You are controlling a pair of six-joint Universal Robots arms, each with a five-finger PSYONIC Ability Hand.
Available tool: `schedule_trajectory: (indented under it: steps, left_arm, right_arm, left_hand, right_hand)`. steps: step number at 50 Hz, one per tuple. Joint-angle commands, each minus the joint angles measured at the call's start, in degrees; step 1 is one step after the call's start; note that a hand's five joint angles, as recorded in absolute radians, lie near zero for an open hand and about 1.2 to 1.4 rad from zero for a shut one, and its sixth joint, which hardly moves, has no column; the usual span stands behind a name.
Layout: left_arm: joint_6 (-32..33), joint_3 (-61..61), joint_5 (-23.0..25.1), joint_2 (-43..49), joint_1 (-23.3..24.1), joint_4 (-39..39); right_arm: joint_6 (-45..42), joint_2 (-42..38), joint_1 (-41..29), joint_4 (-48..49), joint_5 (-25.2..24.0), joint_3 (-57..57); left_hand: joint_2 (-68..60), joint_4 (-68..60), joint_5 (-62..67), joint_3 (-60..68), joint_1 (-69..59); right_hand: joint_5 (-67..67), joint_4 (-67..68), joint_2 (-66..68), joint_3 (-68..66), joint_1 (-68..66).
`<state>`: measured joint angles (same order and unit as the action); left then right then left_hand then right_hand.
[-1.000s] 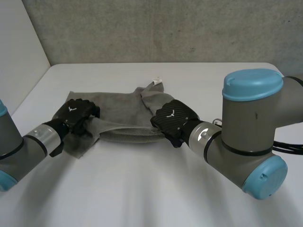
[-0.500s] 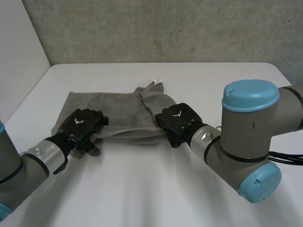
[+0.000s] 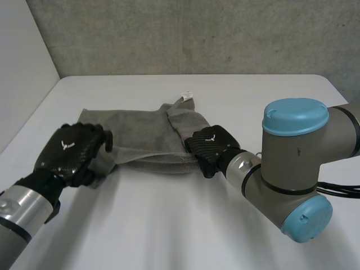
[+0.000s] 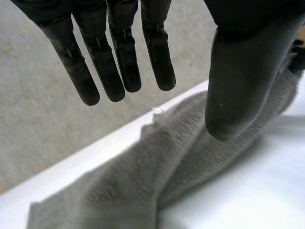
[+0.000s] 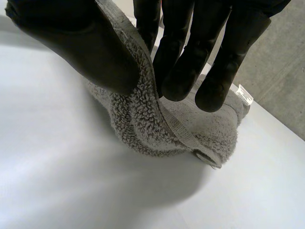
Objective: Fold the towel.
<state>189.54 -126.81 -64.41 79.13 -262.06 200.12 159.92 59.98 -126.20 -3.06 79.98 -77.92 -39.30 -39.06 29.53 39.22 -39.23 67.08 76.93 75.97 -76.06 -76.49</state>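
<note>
**Left hand point(image 3: 70, 151) draws back from the towel point(image 3: 140, 132)**

Since half a second ago the left hand has pulled back toward the robot and now sits over the towel's near left corner. Its wrist view shows the fingers point(image 4: 119, 57) straight and apart from the thumb, holding nothing, with grey cloth lying below. The right hand point(image 3: 211, 144) has barely shifted at the towel's right end, where thumb and fingers pinch a folded edge. The towel lies rumpled across the middle of the white bench point(image 3: 185, 225), its label point(image 3: 187, 95) at the far edge.
</note>
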Motion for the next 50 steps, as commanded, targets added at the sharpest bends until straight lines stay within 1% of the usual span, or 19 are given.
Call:
schedule_trajectory:
  steps: [1,3,9,11,12,14,17,19,20,22,23,25,27,28,30,33,36,42,50]
  left_arm:
    - [0.47,-0.37,1.83,2.96,-3.19,-3.51]
    - [0.82,0.24,2.01,6.64,-4.24,-3.59]
    - [2.5,2.53,1.92,12.02,-4.42,-3.15]
    - [4.68,4.98,1.49,17.18,-4.42,-3.15]
    - [4.69,4.99,1.48,17.2,-4.42,-3.15]
    - [7.84,8.23,1.05,22.63,-4.33,-3.33]
    - [9.35,10.09,0.96,25.2,-4.33,-3.33]
    - [11.19,14.02,0.61,29.84,-4.33,-3.33]
    - [11.2,14.04,0.6,29.86,-4.33,-3.33]
    - [11.11,18.42,-1.32,33.71,-4.33,-3.24]
    - [11.11,18.44,-1.33,33.73,-4.33,-3.24]
    - [11.11,22.46,-4.39,36.88,-4.24,-3.24]
    - [10.94,24.22,-5.89,38.2,-4.24,-3.33]
    - [10.93,24.24,-5.9,38.21,-4.24,-3.33]
    - [10.76,26.87,-8.18,39.61,-4.07,-3.42]
    - [10.76,28.01,-8.89,39.79,-4.07,-3.16]
    - [10.85,28.28,-8.89,39.79,-4.16,-2.98]
    - [11.02,28.28,-8.98,39.88,-4.07,-0.08]
    - [11.72,29.16,-8.89,41.81,-4.07,1.68]
  right_arm:
    - [-0.05,-0.03,-0.01,-0.01,0.0,-0.04]
    - [-0.14,-0.03,-0.01,-0.01,0.0,-0.04]
    - [-0.14,-0.03,-0.01,-0.01,0.0,-0.04]
    - [-0.14,-0.12,-0.01,-0.01,-0.09,-0.04]
    - [-0.14,-0.12,-0.01,-0.01,-0.09,-0.04]
    - [-0.22,-0.12,-0.01,-0.01,0.0,-0.04]
    - [-0.31,-0.12,-0.01,-0.01,-0.09,-0.13]
    - [-0.4,-0.12,-0.01,-0.01,-0.09,-0.13]
    - [-0.4,-0.12,-0.01,-0.01,-0.09,-0.13]
    - [-0.4,-0.21,-0.01,-0.01,0.0,-0.13]
    - [-0.4,-0.21,-0.01,-0.01,-0.09,-0.22]
    - [-0.4,-0.21,-0.01,-0.01,-0.09,-0.22]
    - [-0.4,-0.65,-0.01,-0.01,0.0,-0.13]
    - [-0.4,-0.65,-0.01,-0.01,0.0,-0.13]
    - [-0.49,-0.74,-0.01,-0.01,0.0,-0.22]
    - [-0.49,-0.74,-0.01,-0.01,0.0,-0.22]
    - [-0.49,-0.83,-0.01,-0.01,0.0,-0.31]
    - [-0.49,-1.0,-0.1,-0.01,0.0,-0.31]
    - [-0.58,-1.97,-0.19,-0.01,0.0,-0.31]
  left_hand:
    - [-0.36,-0.59,0.12,0.43,-0.42]
    - [0.65,0.41,-0.88,-0.57,0.58]
    - [1.66,1.43,-1.9,-1.59,1.59]
    - [1.83,1.6,-2.06,-1.76,1.76]
    - [1.83,1.6,-2.07,-1.76,1.76]
    - [2.0,1.76,-2.23,-1.92,1.93]
    - [2.0,1.77,-2.23,-1.93,1.93]
    - [2.0,1.77,-2.23,-1.93,1.93]
    - [2.0,1.77,-2.23,-1.93,1.93]
    - [2.0,1.77,-2.23,-1.93,1.93]
    - [2.0,1.77,-2.23,-1.93,1.93]
    - [2.17,1.93,-2.4,-2.09,2.1]
    - [2.33,2.1,-2.57,-2.26,2.27]
    - [2.34,2.1,-2.57,-2.26,2.27]
    - [2.34,2.1,-2.57,-2.26,2.27]
    - [2.34,2.1,-2.57,-2.26,2.27]
    - [2.34,2.1,-2.57,-2.26,2.27]
    - [2.34,2.1,-2.57,-2.26,2.27]
    - [2.67,2.44,-2.91,-2.6,2.6]
  right_hand:
    - [2.92,3.07,4.03,-3.94,-3.51]
    - [2.92,3.07,4.03,-3.94,-3.51]
    - [2.92,3.07,4.03,-3.94,-3.51]
    - [2.92,3.07,4.03,-3.94,-3.51]
    - [2.92,3.07,4.03,-3.94,-3.51]
    - [2.92,3.07,4.03,-3.94,-3.51]
    - [2.92,3.07,4.03,-3.94,-3.51]
    - [2.92,3.07,4.03,-3.94,-3.51]
    - [2.92,3.07,4.03,-3.94,-3.51]
    - [2.92,3.07,4.03,-3.94,-3.51]
    - [2.92,3.07,4.03,-3.94,-3.51]
    - [2.92,3.07,4.03,-3.94,-3.51]
    - [2.92,3.07,4.03,-3.94,-3.51]
    - [2.92,3.07,4.03,-3.94,-3.51]
    - [2.92,3.07,4.03,-3.94,-3.51]
    - [2.92,3.07,4.03,-3.94,-3.51]
    - [2.92,3.07,4.03,-3.94,-3.51]
    - [2.92,3.07,4.03,-3.94,-3.51]
    - [2.92,3.07,4.03,-3.94,-3.51]
